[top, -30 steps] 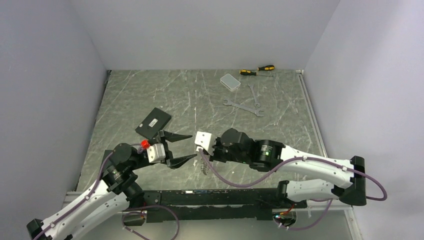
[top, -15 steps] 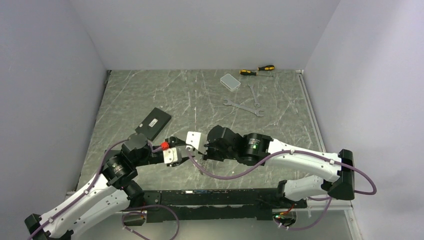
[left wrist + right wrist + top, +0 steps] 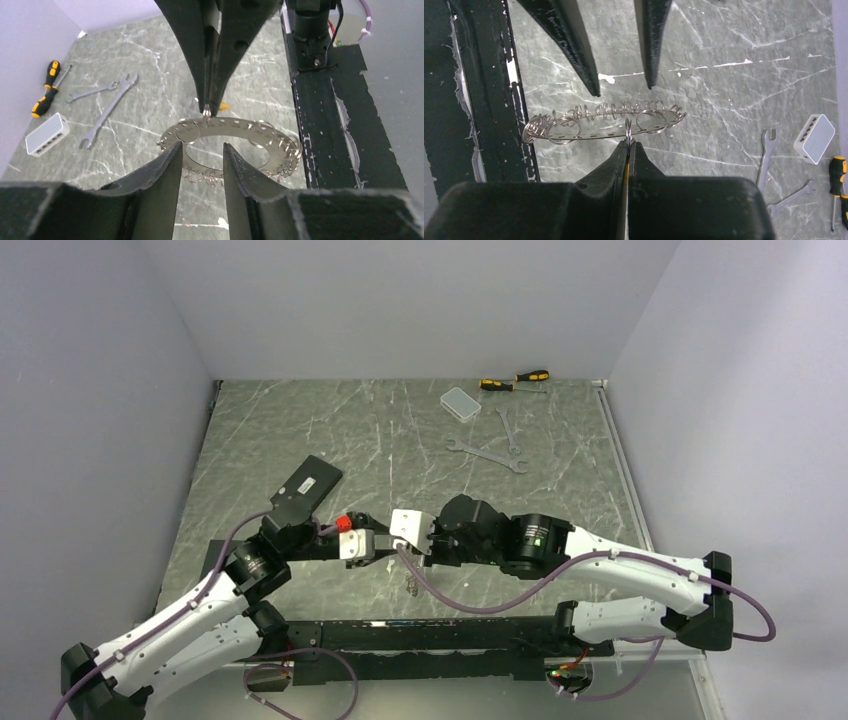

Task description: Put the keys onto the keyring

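Keyring [image 3: 235,125] in right gripper [image 3: 206,107], near left gripper [image 3: 201,147]

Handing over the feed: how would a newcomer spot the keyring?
Look near the table's front edge, where the left hand and right hand meet tip to tip. The keyring sits between them, pinched by the right hand. Unlike the wrenches and screwdrivers toward the back, it is a flat, holed hoop fringed with little wire rings.

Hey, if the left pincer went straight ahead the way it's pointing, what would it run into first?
The left pincer would likely meet the keyring first. The ring sits just ahead of its open tips, pinched by the right pincer. Exact depth is unclear.
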Robot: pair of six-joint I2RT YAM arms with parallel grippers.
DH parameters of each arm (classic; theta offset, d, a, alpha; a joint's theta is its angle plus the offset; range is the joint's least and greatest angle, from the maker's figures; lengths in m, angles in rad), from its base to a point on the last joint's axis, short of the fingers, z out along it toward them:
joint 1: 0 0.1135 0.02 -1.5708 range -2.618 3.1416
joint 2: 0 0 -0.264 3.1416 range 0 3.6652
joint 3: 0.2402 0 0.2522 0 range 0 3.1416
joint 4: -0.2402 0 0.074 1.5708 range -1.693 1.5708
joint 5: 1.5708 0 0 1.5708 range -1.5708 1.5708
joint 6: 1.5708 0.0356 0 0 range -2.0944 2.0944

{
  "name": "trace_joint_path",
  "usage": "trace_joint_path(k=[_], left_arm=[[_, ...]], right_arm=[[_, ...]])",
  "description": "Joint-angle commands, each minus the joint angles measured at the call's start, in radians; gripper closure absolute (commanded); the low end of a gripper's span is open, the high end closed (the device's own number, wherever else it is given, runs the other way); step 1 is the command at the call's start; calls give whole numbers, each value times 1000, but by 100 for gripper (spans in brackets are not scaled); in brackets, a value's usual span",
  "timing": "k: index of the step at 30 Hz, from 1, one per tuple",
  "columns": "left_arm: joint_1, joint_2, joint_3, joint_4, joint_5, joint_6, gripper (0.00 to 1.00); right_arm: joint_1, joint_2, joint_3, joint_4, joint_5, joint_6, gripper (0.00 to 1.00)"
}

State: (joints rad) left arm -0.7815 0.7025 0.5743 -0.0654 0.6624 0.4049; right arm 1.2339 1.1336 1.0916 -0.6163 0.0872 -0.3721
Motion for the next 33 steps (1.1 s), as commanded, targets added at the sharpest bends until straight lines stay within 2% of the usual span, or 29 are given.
trace_joint_path(k=[1,15,33], left_arm=[[1,23,29,154,54,-48,61],[1,127,49,267,156,-86,70],[-22,160,71,246,181,-74,81]], right_arm=[[-2,-43,-9,76,-18,-20,100],[-2,-82,-33,99,-26,-22,100],[-2,-77,-18,120,-46,-16,100]])
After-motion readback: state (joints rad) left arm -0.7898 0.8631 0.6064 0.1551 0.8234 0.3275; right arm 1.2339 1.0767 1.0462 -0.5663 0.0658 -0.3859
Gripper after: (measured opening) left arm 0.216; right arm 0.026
